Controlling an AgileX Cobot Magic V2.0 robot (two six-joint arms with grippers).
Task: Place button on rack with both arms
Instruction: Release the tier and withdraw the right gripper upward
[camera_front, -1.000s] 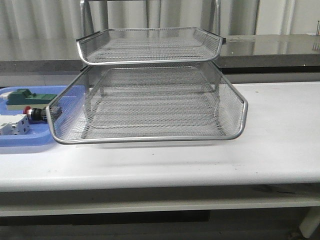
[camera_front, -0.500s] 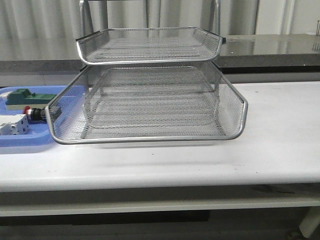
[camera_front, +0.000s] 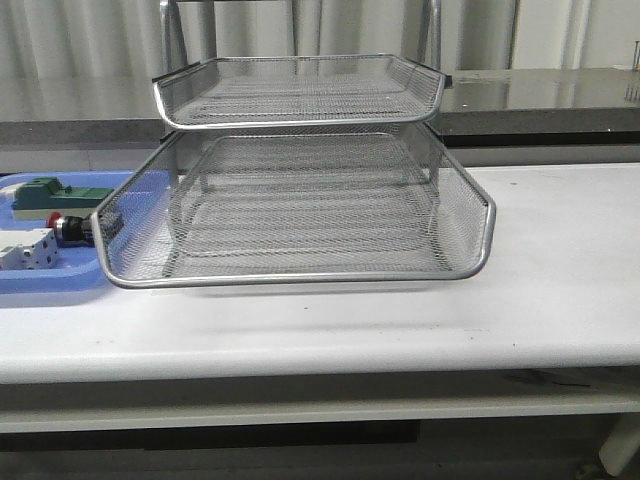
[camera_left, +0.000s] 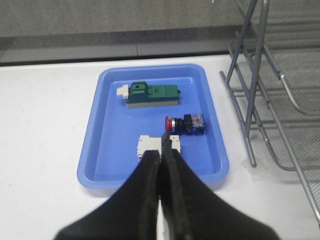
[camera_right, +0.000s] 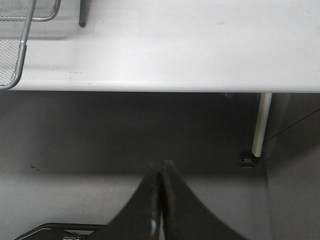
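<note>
Front view: silver wire-mesh rack (camera_front: 300, 200) stands mid-table w/ two tiers visible, upper one smaller and set back, lower one wide w/ its rim curving toward the camera. White table (camera_front: 540, 300) carries it. At the left edge a flat blue tray (camera_front: 40, 285) sits just beside the rack's lower tier, partly seen through the mesh. Button (camera_front: 68, 228) lies on its side in that tray, red head pointing left, close to the rack's left wall but not touching it. Green block (camera_front: 50, 193) sits behind it, white block (camera_front: 25, 250) in front. No arm shows in this view.

Left wrist view: left gripper (camera_left: 161, 150) hovers over the near part of the blue tray (camera_left: 107, 130), jaws pressed together, nothing between them. Its tips overlap the white block (camera_left: 147, 146) in the pic; contact can't be told. Button (camera_left: 185, 123) lies just past the tips and off to one side, apart from the fingers. Green block (camera_left: 150, 95) is further in. Rack (camera_left: 260, 90) legs and mesh stand beside the tray.

Right wrist view: right gripper (camera_right: 160, 172) hangs off the table's front edge, over grey floor, jaws closed and empty. Table (camera_right: 175, 45) edge, a rack (camera_right: 15, 45) corner and a white table leg (camera_right: 261, 125) show beyond it.
</note>
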